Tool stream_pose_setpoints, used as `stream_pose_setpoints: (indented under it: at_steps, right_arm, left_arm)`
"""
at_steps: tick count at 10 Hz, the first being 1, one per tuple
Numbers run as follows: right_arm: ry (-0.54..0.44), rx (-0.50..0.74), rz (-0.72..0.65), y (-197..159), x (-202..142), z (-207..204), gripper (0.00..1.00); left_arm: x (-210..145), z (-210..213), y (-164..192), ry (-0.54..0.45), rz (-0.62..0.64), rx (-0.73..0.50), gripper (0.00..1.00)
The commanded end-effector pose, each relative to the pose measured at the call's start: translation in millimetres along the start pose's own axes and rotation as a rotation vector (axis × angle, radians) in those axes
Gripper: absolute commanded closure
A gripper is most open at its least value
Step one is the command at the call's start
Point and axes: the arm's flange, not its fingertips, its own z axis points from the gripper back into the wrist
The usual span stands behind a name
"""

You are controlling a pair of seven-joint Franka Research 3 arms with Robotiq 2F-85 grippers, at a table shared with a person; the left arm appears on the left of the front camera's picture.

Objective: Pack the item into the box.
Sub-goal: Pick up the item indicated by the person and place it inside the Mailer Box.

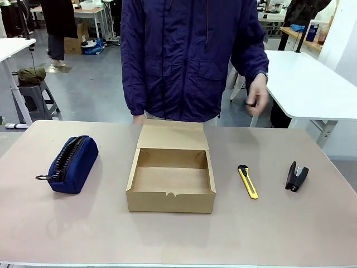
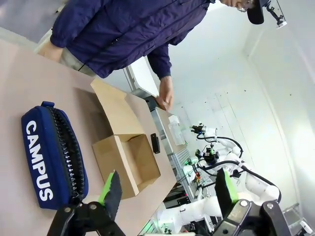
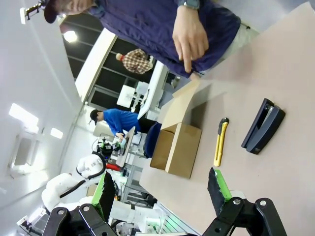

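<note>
The black stapler-shaped item (image 1: 297, 176) lies at the table's right side, also seen as a dark slim object (image 3: 263, 126) in the right wrist view. The open brown cardboard box (image 1: 171, 176) sits mid-table with its lid flap laid back toward the person; its inside is bare. It appears too in the left wrist view (image 2: 127, 162) and the right wrist view (image 3: 178, 144). My left gripper (image 2: 165, 189) is open short of the table's left part. My right gripper (image 3: 160, 188) is open, off to the side of the item, holding nothing.
A navy zippered pouch (image 1: 71, 163) marked CAMPUS (image 2: 54, 159) lies left of the box. A yellow-and-black utility knife (image 1: 247, 181) rests between box and item (image 3: 220, 141). The person stands at the far edge, one hand (image 1: 257, 99) raised above the table's right side.
</note>
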Motion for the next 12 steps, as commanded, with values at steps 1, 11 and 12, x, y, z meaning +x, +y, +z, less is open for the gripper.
stream_pose_setpoints:
  at_steps: [1, 11, 12]
  right_arm:
    - [-0.011, 0.001, 0.030, 4, 3, 0, 0.00]
    - [0.075, -0.178, -0.035, 17, 0, -36, 0.00]
    - [0.139, -0.267, -0.045, 23, 1, -63, 0.00]
  left_arm:
    - [2, -2, 1, -0.013, -0.025, -0.019, 0.00]
    - [2, -2, 1, -0.013, -0.025, -0.019, 0.00]
    - [2, -2, 1, -0.013, -0.025, -0.019, 0.00]
